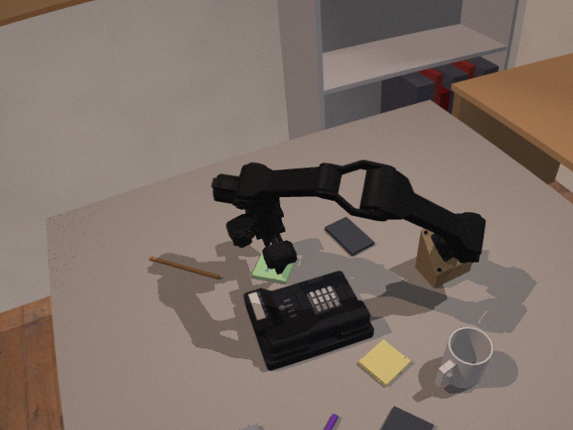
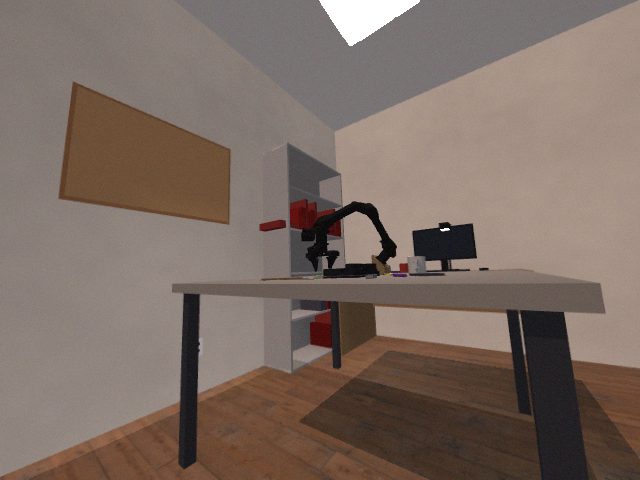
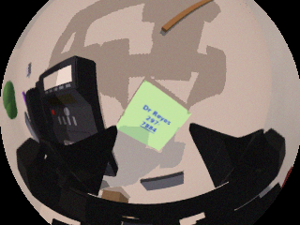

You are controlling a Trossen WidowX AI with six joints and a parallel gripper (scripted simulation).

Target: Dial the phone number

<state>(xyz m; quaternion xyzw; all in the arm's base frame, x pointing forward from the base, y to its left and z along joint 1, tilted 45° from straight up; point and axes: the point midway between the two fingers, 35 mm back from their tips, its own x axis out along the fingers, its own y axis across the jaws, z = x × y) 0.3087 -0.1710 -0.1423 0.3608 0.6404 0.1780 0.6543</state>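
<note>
Gripper [image 1: 264,247] spread wide, nothing between the jaws, hanging low over the green note [image 3: 154,123]; note lies flat on the worktop [image 1: 139,323] directly below; wrist view gives a name line and digit rows, last row too soft to trust; judgement: hold steady here, confirm every digit before leaving; desk phone [image 1: 307,319] just beside, toward the camera, handset in its cradle, keypad [image 1: 324,298] on the near side; judgement: press with one fingertip only, jaws kept wide so no key sits between them; pencil [image 1: 183,268] further off to the side, mug [image 1: 467,358] well apart.
</note>
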